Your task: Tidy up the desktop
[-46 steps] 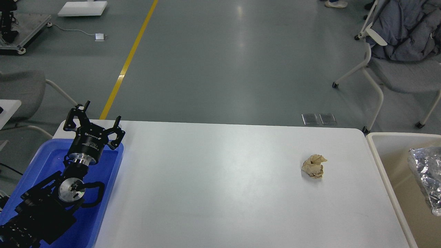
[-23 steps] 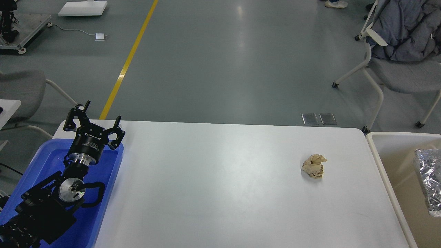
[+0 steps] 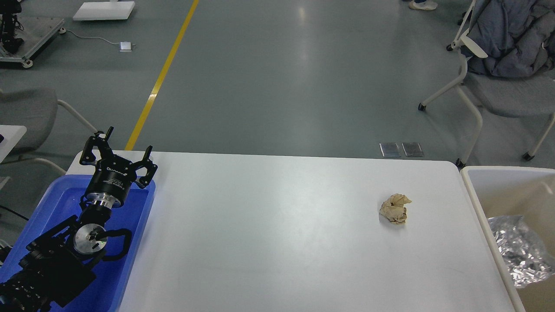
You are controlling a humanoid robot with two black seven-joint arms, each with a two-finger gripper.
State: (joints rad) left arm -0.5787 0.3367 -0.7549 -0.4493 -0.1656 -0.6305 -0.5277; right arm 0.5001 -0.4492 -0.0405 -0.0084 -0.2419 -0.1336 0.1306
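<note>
1. Counter (image 3: 277,242) fills the lower middle of the view, white and mostly bare; blue tray (image 3: 130,260) on its left end, beige bin (image 3: 477,203) just beside its right edge.
2. Foil ball (image 3: 518,255) lies inside the bin, near its close end.
3. Paper wad (image 3: 394,209) sits alone on the counter's right part, near the bin but apart from it. Judged the one item left to clear.
4. Left gripper (image 3: 119,149) hangs above the far end of the tray, fingers spread wide, holding nothing. Well apart from the wad.
5. Right gripper not in view, so its fingers cannot be reported.
6. Step in hand, judged: let the foil go into the bin; next, pick the wad, drop it in too. The right arm looks the better choice since the wad is on that side.
7. To do it well: come down from above, fingers wide around the wad, close gently as crumpled paper squashes, lift clear of the bin wall before letting go.
8. Risk: wad is light, a finger nudge may push it away.
</note>
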